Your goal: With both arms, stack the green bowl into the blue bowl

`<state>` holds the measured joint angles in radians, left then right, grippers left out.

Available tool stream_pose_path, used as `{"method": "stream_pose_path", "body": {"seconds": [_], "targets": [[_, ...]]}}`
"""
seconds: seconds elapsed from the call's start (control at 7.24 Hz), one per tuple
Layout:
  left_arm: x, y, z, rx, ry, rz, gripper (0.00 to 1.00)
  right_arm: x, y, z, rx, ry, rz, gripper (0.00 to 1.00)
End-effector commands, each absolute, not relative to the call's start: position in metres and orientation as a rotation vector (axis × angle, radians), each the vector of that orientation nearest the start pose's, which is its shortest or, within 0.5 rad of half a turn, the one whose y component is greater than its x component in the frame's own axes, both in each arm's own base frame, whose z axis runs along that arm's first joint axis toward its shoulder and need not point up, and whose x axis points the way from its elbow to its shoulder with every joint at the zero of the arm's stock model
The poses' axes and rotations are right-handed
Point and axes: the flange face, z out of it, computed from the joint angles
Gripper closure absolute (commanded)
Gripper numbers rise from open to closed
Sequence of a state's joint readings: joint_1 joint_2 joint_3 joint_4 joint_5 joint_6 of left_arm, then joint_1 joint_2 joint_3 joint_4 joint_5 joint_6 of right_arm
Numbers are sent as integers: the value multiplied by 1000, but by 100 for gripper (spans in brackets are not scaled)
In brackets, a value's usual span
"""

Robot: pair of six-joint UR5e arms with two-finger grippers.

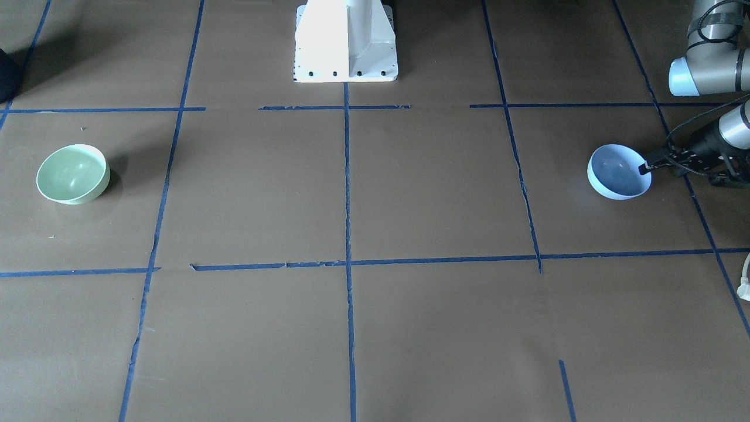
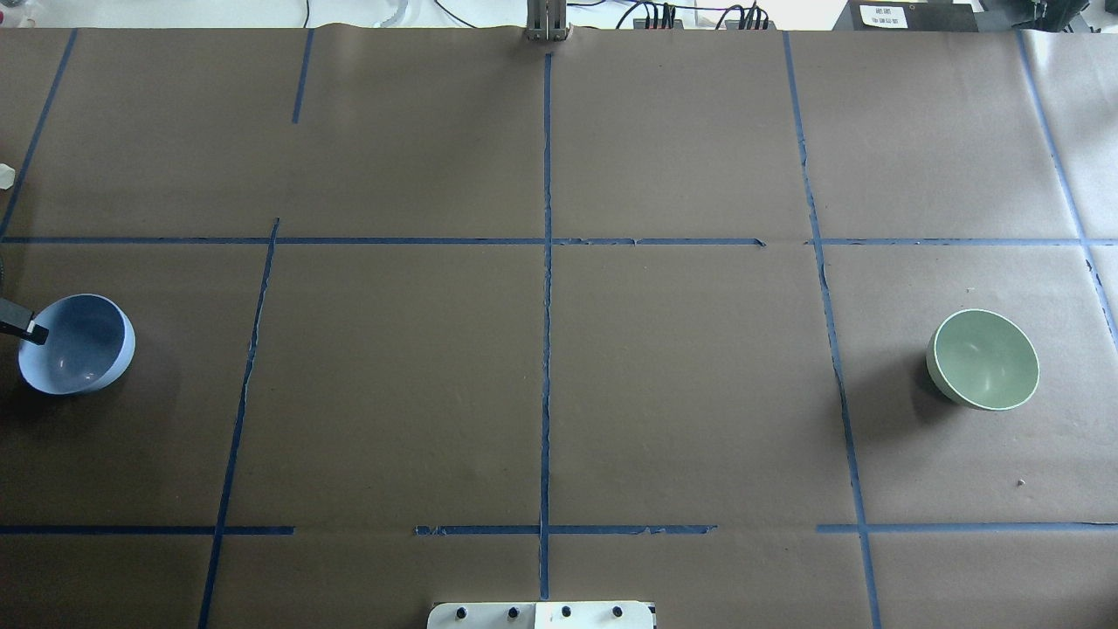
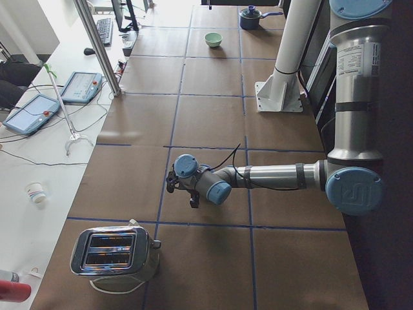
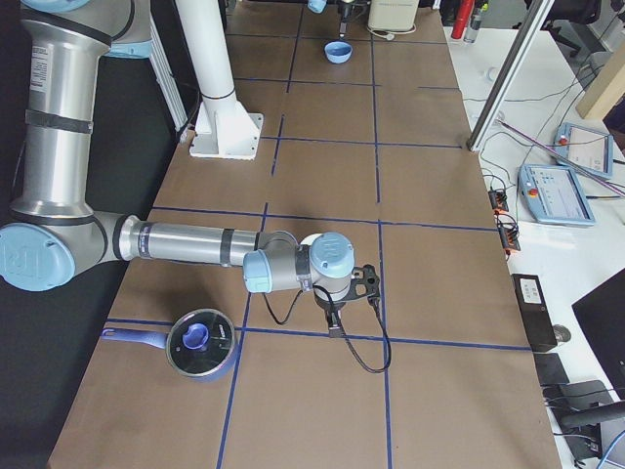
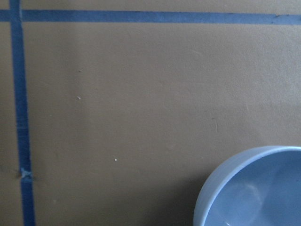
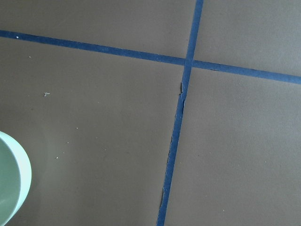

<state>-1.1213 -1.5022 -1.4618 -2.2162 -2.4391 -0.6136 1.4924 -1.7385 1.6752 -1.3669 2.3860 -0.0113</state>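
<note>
The pale mint-green bowl (image 1: 73, 174) sits upright on the table on the robot's right (image 2: 985, 358); its rim shows at the edge of the right wrist view (image 6: 11, 183). The pale blue bowl (image 1: 619, 172) sits on the robot's left (image 2: 77, 343) and shows in the left wrist view (image 5: 254, 188). My left gripper (image 1: 645, 168) has one black fingertip (image 2: 31, 331) at the blue bowl's outer rim; it is open. My right gripper (image 4: 369, 283) shows only in the exterior right view, above the table, and it is open.
The white pedestal base (image 1: 345, 41) stands at the table's middle rear. A toaster (image 3: 116, 252) stands beyond the left arm. A blue-lidded pot (image 4: 200, 342) lies near the right arm. Blue tape lines (image 2: 546, 306) grid the brown table cover.
</note>
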Motion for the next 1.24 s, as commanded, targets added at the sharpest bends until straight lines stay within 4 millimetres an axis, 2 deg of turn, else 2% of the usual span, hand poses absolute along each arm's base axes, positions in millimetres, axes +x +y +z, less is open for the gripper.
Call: {"method": "stream_pose_path", "body": {"seconds": [0.0, 0.14, 0.28, 0.41, 0.55, 0.69, 0.83, 0.97, 1.11], "targets": [[171, -447, 670, -70, 962, 67, 60, 23, -432, 660, 100, -833, -147, 0], [175, -451, 664, -64, 972, 78, 94, 23, -432, 660, 98, -833, -146, 0], [180, -460, 649, -43, 988, 91, 100, 24, -431, 664, 91, -832, -143, 0], [188, -472, 624, -28, 1012, 75, 100, 24, -431, 664, 91, -833, -143, 0], [201, -485, 572, -38, 1077, 24, 100, 23, -431, 664, 91, -838, -143, 0], [238, -497, 500, -59, 1143, -12, 100, 22, -431, 662, 93, -852, -145, 0], [301, -499, 422, -111, 1203, -31, 100, 22, -431, 662, 91, -861, -145, 0], [375, -492, 346, -152, 1239, -71, 100, 21, -433, 660, 95, -862, -147, 0], [445, -478, 287, -129, 1240, -118, 100, 22, -433, 660, 95, -861, -147, 0]]}}
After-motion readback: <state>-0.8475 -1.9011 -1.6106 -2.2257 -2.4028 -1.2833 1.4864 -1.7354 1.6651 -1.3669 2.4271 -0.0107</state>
